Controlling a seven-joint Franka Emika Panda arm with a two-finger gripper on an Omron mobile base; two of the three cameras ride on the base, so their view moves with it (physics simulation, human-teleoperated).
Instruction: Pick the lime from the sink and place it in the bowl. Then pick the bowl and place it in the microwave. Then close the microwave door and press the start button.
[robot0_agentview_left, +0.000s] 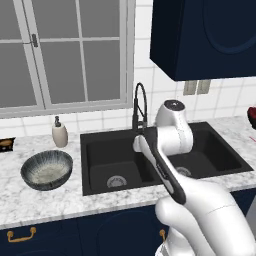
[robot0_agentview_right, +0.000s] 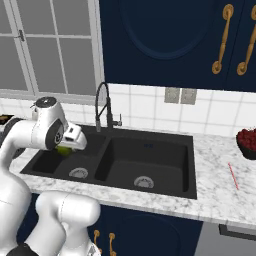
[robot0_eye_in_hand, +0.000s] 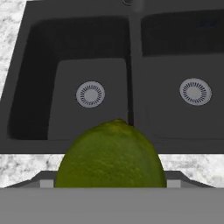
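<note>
Above the sink, the bent arm's pincer grips the lime.

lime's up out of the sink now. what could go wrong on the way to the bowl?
1. The lime is round and sits in the gripper above the sink; a slip would probably send it back into a basin.
2. The bowl sits well off to the left on the counter; the carry passes the faucet, a possible snag.
</note>
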